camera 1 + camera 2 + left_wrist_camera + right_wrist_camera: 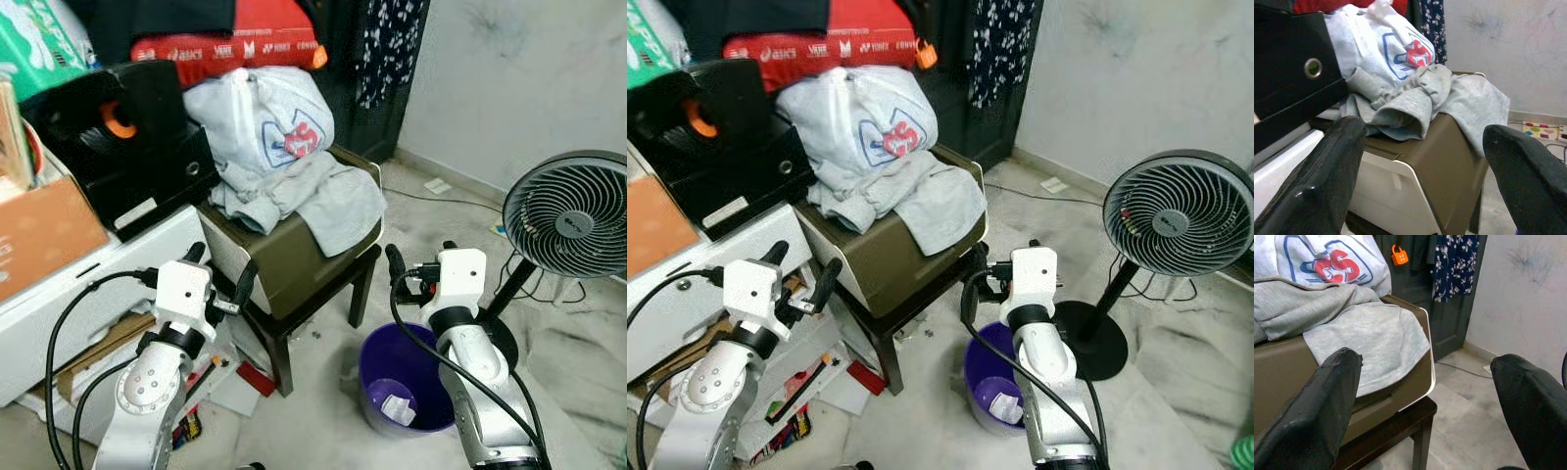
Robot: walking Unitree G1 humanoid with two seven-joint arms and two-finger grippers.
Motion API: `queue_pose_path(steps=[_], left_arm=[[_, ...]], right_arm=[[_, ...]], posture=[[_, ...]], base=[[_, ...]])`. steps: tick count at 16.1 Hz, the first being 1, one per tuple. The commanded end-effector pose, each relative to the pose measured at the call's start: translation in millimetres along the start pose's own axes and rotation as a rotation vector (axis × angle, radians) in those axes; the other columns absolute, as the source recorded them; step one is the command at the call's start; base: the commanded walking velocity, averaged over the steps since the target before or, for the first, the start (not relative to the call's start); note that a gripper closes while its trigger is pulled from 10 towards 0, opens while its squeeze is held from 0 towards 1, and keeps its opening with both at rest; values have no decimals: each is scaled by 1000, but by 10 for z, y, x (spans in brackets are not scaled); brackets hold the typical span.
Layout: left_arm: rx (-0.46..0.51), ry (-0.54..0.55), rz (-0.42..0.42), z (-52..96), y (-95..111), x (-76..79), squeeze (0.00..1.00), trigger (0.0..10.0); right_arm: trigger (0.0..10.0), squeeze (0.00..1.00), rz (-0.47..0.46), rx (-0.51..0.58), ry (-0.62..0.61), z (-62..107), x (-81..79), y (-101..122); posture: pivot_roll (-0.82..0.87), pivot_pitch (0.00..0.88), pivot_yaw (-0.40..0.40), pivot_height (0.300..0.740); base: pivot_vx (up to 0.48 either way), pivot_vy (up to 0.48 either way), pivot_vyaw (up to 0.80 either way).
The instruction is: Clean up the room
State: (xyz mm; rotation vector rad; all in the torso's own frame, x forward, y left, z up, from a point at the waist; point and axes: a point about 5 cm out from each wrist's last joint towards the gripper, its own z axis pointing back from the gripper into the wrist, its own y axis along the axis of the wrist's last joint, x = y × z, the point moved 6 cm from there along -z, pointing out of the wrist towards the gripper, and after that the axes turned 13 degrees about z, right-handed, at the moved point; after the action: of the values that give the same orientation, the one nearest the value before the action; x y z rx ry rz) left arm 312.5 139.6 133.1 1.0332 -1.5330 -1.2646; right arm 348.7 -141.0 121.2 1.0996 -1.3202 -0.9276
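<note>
While crumpled paper, seemingly, lies inside, purple bin (pixel 402 377) stands upright.

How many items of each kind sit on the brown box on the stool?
Grey garment: 1
White plastic bag: 1
Total: 2 items, both on the brown box, the bag lying partly on the garment.
</note>
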Motion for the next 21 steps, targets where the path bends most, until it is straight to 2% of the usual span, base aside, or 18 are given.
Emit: queue_pose_path(steps=[1, 5, 9, 21], left_arm=[[-1, -20, 5, 5, 24, 37, 0, 10000], [-20, -47, 2, 7, 1, 96, 0, 10000], [-32, -79, -6, 6, -11, 152, 0, 10000], [-31, -84, -27, -34, -5, 148, 0, 10000]], right_arm=[[10000, 0, -4, 10, -2, 4, 12, 49], [10000, 0, 7, 4, 7, -2, 14, 42], [10000, 0, 10, -14, -10, 0, 56, 4], [10000, 0, 6, -20, -23, -27, 79, -9]], posture=[[-22, 125, 4, 740], [-25, 127, 0, 740], [-25, 123, 3, 740], [-30, 123, 5, 740]], base=[[0, 0, 0], [0, 0, 0], [0, 0, 759], [0, 0, 792]])
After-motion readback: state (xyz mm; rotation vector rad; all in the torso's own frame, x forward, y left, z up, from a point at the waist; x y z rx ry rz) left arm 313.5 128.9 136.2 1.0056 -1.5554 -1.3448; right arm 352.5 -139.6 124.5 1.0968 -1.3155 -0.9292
